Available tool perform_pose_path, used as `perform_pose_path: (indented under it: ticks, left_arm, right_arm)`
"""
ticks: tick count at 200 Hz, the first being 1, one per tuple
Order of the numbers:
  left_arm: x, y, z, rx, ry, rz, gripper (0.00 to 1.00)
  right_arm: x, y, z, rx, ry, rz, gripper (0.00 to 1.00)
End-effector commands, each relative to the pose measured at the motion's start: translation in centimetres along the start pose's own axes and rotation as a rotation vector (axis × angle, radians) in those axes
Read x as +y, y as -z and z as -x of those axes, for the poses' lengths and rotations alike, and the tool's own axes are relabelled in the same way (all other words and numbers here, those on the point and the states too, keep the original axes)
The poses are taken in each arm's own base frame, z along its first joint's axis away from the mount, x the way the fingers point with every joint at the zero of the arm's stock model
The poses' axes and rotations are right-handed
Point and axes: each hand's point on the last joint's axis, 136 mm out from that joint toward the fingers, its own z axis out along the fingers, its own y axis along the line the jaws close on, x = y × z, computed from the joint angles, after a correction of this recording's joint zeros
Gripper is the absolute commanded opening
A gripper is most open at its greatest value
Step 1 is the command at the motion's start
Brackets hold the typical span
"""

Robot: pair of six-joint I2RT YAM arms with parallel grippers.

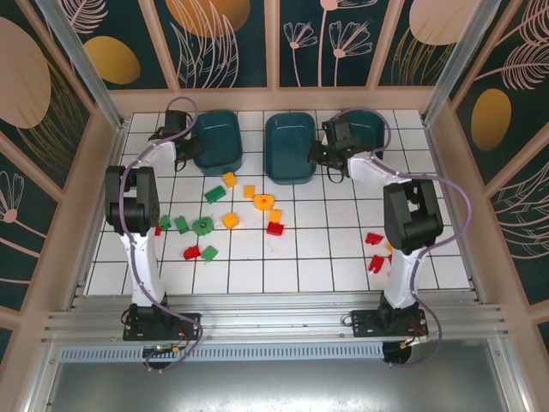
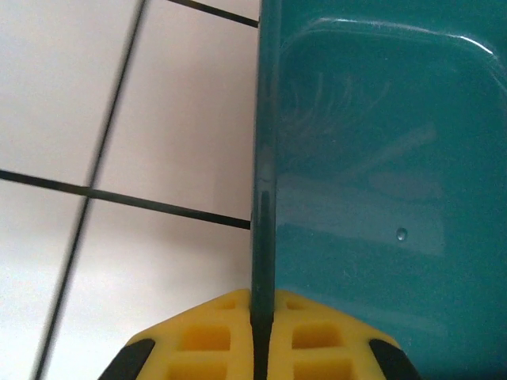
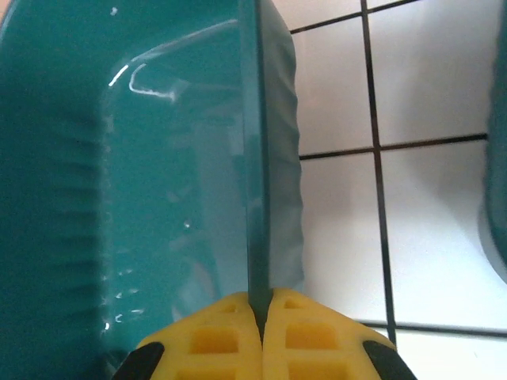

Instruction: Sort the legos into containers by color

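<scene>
At far edge, containers [image 1: 290, 146] pointing away

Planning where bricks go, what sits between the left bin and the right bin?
The middle bin, seen in the top view, flanked by left bin and right bin.

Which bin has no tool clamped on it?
The right bin; the left tool pinches the wall of the left bin, the right tool that of the middle bin.

Yellow fingers [image 3: 214, 336] are pinched tight on the thin side wall of a teal bin [image 3: 158, 198]. Bin's glossy inside sits left of the fingers, white tiled table [image 3: 341, 214] off to the right, second bin [image 3: 497, 198] just past that.
</scene>
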Motion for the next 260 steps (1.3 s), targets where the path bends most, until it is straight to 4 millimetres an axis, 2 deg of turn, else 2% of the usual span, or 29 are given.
perform_pose_path:
  ticks: [1, 44, 55, 64, 70, 90, 112, 126, 140, 153, 172, 190, 217, 242, 260]
  left_arm:
    - [-2.9, -0.7, -1.0, 0.016, -0.088, -0.053, 0.00]
    - [-3.7, -0.3, -2.2, 0.038, -0.158, -0.072, 0.00]
    - [-3.8, -0.1, -2.3, 0.041, -0.177, -0.071, 0.00]
    - [-3.8, -0.1, -2.2, 0.046, -0.181, -0.062, 0.00]
    - [-3.8, -0.1, -2.3, 0.056, -0.182, -0.066, 0.00]
    - [-4.4, 0.0, -2.6, 0.074, -0.173, -0.090, 0.00]
    - [-4.5, 0.0, -2.6, 0.075, -0.163, -0.074, 0.00]
    - [-4.6, 0.0, -2.9, 0.087, -0.158, -0.074, 0.00]
    - [-5.0, -0.1, -3.1, 0.090, -0.152, -0.070, 0.00]
    - [-5.2, 0.0, -3.3, 0.097, -0.147, -0.060, 0.00]
    - [-5.4, 0.1, -3.6, 0.106, -0.128, -0.066, 0.00]
    - [-5.7, 0.4, -3.7, 0.107, -0.112, -0.079, 0.00]
    - [-6.7, 0.7, -4.5, 0.123, -0.049, -0.132, 0.00]
    - [-7.6, 0.9, -5.4, 0.142, 0.002, -0.168, 0.00]
    - [-7.5, 1.4, -5.7, 0.139, 0.014, -0.170, 0.00]
  right_arm:
    - [0.9, -0.3, 1.2, 0.002, 0.026, 0.029, 0.00]
    - [-0.4, -0.8, 0.8, 0.037, -0.012, 0.020, 0.00]
    - [-0.3, -0.7, 0.9, 0.038, -0.015, 0.032, 0.07]
    - [-0.3, -0.5, 1.0, 0.032, -0.024, 0.046, 0.22]
    - [-0.1, -0.4, 1.2, 0.029, -0.031, 0.060, 0.26]
    - [0.0, 0.0, 2.0, 0.018, -0.042, 0.072, 0.35]
    - [-0.1, 0.3, 2.8, 0.017, -0.043, 0.080, 0.39]
    - [-0.7, 1.2, 3.8, -0.013, -0.030, 0.056, 0.39]
    - [-2.9, 2.7, 5.2, -0.060, -0.045, -0.003, 0.42]
    - [-6.7, 3.8, 6.3, -0.095, -0.075, -0.112, 0.52]
    - [-12.3, 4.7, 6.5, -0.096, -0.099, -0.272, 0.61]
    - [-16.2, 4.8, 6.1, -0.068, -0.123, -0.332, 0.63]
    - [-19.3, 4.9, 6.0, -0.055, -0.130, -0.385, 0.64]
    - [-21.1, 4.4, 5.3, -0.050, -0.143, -0.441, 0.64]
    - [-21.8, 3.6, 4.3, -0.025, -0.166, -0.408, 0.63]
